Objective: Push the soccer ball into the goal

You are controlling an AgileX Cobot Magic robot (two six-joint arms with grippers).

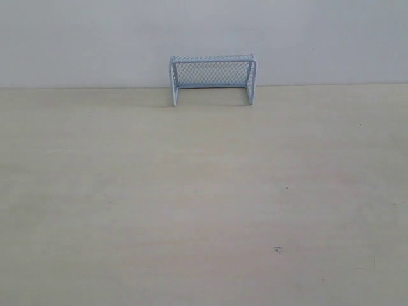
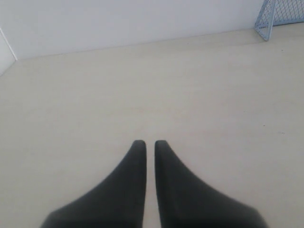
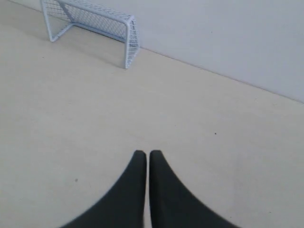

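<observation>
The pale blue-grey goal (image 1: 213, 78) stands at the far edge of the table against the white wall, its mouth facing the front. It also shows in the left wrist view as a corner post with netting (image 2: 280, 15) and whole in the right wrist view (image 3: 92, 26). The soccer ball is not visible in any view. My left gripper (image 2: 149, 143) is shut with nothing between its dark fingers, above bare table. My right gripper (image 3: 145, 154) is shut and empty too, well short of the goal. Neither gripper appears in the exterior view.
A light wooden table (image 1: 204, 204) fills the scene, with a few small dark specks (image 1: 277, 250) on it. A white wall (image 1: 204, 32) rises directly behind the goal.
</observation>
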